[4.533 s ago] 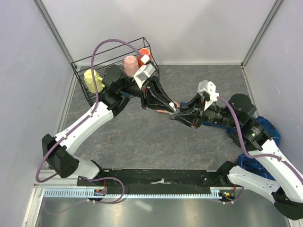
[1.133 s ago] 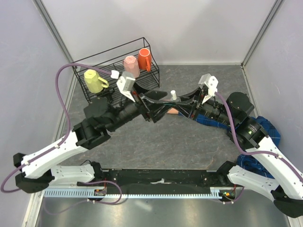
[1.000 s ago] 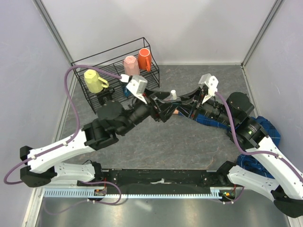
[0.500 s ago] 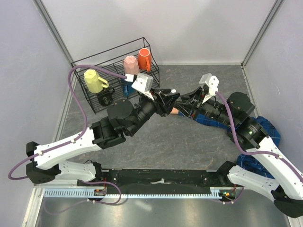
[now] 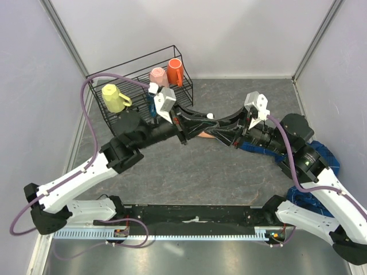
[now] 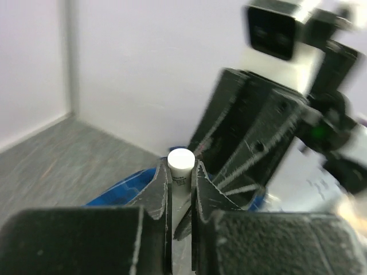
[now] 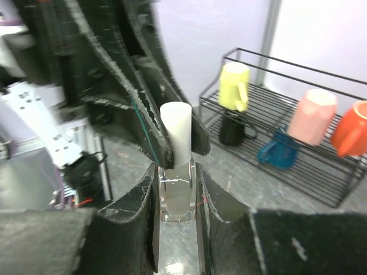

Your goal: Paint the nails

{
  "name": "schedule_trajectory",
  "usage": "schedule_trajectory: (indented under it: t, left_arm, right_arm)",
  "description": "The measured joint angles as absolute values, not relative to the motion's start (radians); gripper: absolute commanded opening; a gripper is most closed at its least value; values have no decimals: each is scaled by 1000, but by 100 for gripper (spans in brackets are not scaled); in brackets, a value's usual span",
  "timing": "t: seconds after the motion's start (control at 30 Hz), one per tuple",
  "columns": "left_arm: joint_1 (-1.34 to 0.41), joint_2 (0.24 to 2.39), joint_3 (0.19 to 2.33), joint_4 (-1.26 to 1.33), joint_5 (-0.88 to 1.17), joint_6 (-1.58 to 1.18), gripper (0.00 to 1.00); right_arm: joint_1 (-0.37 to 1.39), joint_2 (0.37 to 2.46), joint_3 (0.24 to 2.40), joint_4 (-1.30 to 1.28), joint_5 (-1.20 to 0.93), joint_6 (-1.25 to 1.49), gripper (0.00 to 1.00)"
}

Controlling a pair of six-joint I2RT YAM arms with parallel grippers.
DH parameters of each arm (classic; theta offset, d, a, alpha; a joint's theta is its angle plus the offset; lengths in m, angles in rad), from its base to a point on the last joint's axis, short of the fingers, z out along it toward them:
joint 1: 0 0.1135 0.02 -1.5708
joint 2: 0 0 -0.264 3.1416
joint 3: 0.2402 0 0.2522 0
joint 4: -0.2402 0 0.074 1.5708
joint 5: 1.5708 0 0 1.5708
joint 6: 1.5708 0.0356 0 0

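Observation:
My right gripper (image 5: 221, 128) is shut on a small clear bottle (image 7: 176, 199) and holds it upright above the table; in the right wrist view its fingertips (image 7: 150, 172) flank the glass. My left gripper (image 5: 206, 117) is shut on the bottle's white cap (image 5: 210, 116), which shows between its own fingers (image 6: 158, 189) in the left wrist view (image 6: 181, 165). The peach-pink fake hand (image 5: 205, 136) lies just below the two grippers, at the end of the blue plaid sleeve (image 5: 252, 148). The arms hide most of it, and its nails are too small to tell.
A black wire rack (image 5: 135, 87) stands at the back left with a yellow mug (image 5: 113, 97), a pink mug (image 5: 157, 75) and an orange mug (image 5: 175, 70). Blue cloth (image 5: 322, 157) lies at the right under my right arm. Grey walls close in the sides.
My left gripper was already at the white cap of the bottle and has turned there. My right gripper has kept hold of the bottle and shifted slightly.

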State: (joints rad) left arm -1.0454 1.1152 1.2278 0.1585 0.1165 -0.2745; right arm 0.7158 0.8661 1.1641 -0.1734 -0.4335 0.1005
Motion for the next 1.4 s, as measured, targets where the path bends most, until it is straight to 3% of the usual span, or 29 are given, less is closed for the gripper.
schedule_trajectory:
  t: [0.07, 0.23, 0.43, 0.47, 0.63, 0.67, 0.7, 0.77, 0.83, 0.97, 1.1, 1.4]
  left_arm:
    - [-939, 1123, 1208, 244, 462, -312, 2]
    - [-780, 1267, 1328, 369, 1011, -408, 2]
    - [-686, 1427, 1435, 579, 1325, -583, 3]
    - [-670, 1443, 1436, 618, 1349, -619, 8]
    - [-611, 1480, 1441, 678, 1399, -714, 64]
    - [-590, 1478, 1441, 658, 1394, -716, 78]
    - [-566, 1470, 1441, 623, 1381, -703, 85]
    - [-527, 1443, 1438, 494, 1324, -651, 91]
    - [-513, 1397, 1427, 373, 1225, -594, 89]
    - [-520, 1258, 1375, 200, 993, -551, 71]
    - [-586, 1098, 1288, 139, 700, -556, 70]
    - [-1013, 998, 1202, 133, -10, -444, 72]
  right_arm:
    - [717, 865, 1164, -165, -483, 105, 0]
    - [716, 855, 1164, -134, -616, 125, 0]
    - [709, 870, 1163, -145, -633, 130, 0]
    - [709, 878, 1163, -152, -627, 130, 0]
    - [707, 908, 1163, -162, -590, 127, 0]
    - [707, 905, 1163, -162, -589, 126, 0]
    - [707, 897, 1163, -160, -589, 126, 0]
    - [708, 882, 1164, -158, -584, 124, 0]
    - [710, 870, 1166, -158, -572, 122, 0]
    - [710, 870, 1175, -159, -532, 116, 0]
    - [710, 874, 1175, -159, -467, 115, 0]
    - [710, 892, 1176, -160, -371, 120, 0]
